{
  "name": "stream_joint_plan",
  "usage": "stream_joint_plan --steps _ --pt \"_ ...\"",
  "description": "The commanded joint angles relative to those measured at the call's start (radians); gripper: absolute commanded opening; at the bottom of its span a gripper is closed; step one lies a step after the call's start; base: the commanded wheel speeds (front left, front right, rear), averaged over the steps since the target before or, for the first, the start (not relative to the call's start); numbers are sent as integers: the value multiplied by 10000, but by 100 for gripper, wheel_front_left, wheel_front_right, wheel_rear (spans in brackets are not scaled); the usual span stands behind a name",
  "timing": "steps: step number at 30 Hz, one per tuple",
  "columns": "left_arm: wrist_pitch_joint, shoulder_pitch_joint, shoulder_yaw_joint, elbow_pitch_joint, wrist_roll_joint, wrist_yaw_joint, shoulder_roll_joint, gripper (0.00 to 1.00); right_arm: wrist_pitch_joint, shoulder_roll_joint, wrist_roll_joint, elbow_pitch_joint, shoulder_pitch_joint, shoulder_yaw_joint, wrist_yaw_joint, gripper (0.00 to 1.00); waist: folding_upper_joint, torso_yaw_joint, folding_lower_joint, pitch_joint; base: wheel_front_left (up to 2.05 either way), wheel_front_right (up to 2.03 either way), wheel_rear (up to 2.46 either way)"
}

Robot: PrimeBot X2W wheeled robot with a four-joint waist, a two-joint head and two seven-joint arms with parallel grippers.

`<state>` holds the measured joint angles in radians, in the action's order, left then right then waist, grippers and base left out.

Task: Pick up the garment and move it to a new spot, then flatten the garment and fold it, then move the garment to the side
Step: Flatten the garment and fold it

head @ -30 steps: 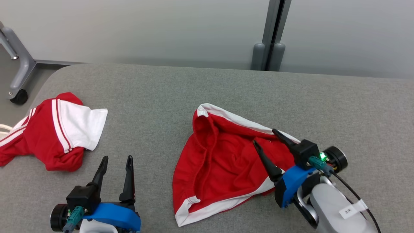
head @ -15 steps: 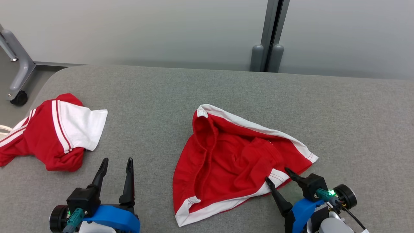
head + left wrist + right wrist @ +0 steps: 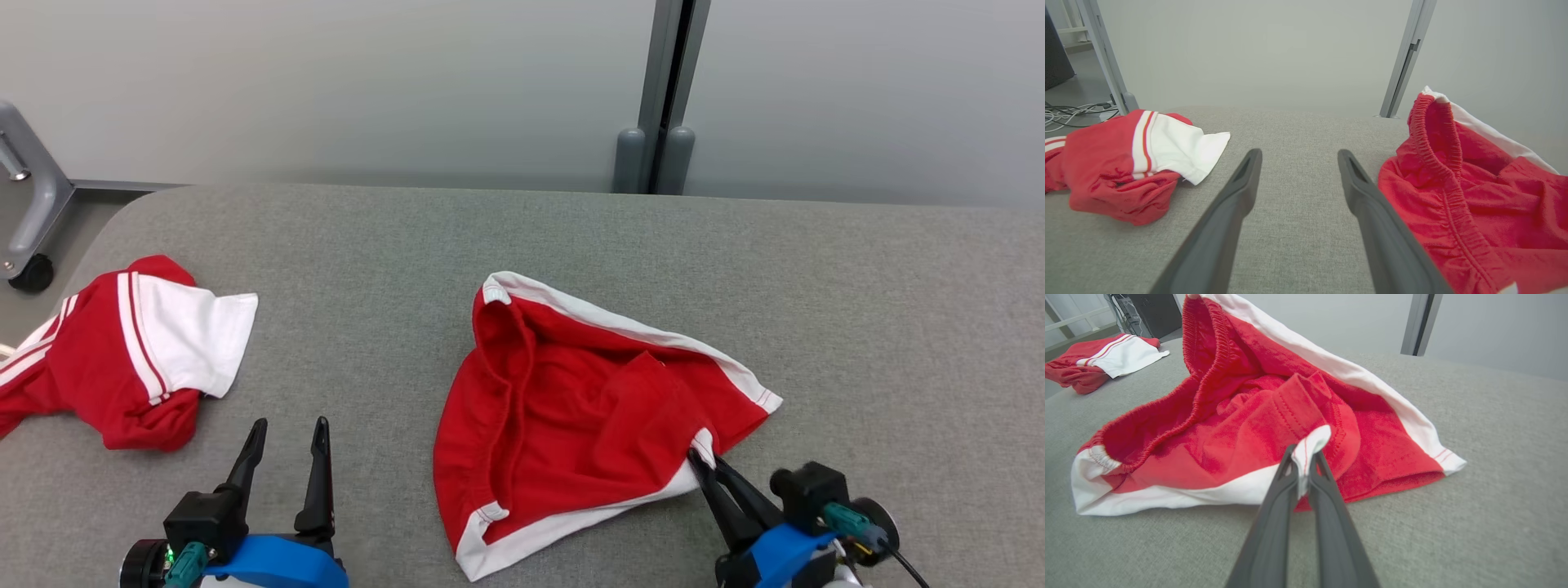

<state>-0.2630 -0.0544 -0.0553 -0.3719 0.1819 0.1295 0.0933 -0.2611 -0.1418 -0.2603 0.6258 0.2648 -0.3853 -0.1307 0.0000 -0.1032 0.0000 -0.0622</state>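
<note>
**While the right gripper pinches a hem, flattening is barely begun**

Since the gray table (image 3: 571,237) takes most of the head view, we start there. Its far edge runs along the wall, its far-left corner is rounded, and its near edge is out of frame. The red garment (image 3: 563,408), shorts with white trim, lies mid-table, slightly right of centre. It is bunched, with the waistband gaping toward the far left and one leg doubled over itself. A second garment (image 3: 122,351), red and white, sits crumpled at the left edge, well apart.

The right gripper (image 3: 705,459) is clamped on the white hem (image 3: 1310,445) at the garment's near-right side, fingers pressed together with cloth between. The left gripper (image 3: 291,425) hovers near-left, fingers spread and holding nothing, close to the waistband in its wrist view.

Progress, our judgement: the garment looks placed at its working spot. Flattening is the step in hand and not finished. The fold and the move aside are left.

Room: there is broad bare surface to the right and far side, so we see space to draw the hem out rightward. The left is tighter because of the second garment. We cannot judge the near side.
</note>
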Motion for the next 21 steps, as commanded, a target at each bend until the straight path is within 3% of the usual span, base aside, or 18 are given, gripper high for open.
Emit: stream_joint_plan --steps 1,6,11,12,13,21 --pt "-28 70 -5 13 -33 18 -3 100 -44 -175 -98 -340 -551 131 -1 0 0 114 0 100 0 0 0" --pt "-28 76 -40 54 -34 18 -55 100 471 -302 -353 -2025 -2317 1021 -3 0 0 260 0 167 0 0 0" --pt "-28 64 -41 78 -18 18 -68 100 1665 -138 -671 -3341 -3854 1852 -3 0 0 369 0 118 0 0 0" --pt "-28 41 -38 83 -13 18 -67 100 1721 -158 -592 -3551 -3940 1939 -1 63 0 383 0 95 0 0 0" --pt "-28 13 -50 85 -10 18 -67 100 1799 -136 -487 -3689 -4012 2023 -3 100 0 390 0 73 0 0 0" --pt "-28 -27 -15 52 6 18 60 100 1024 282 326 -4720 -3604 2787 -3 100 0 330 0 83 0 0 0"
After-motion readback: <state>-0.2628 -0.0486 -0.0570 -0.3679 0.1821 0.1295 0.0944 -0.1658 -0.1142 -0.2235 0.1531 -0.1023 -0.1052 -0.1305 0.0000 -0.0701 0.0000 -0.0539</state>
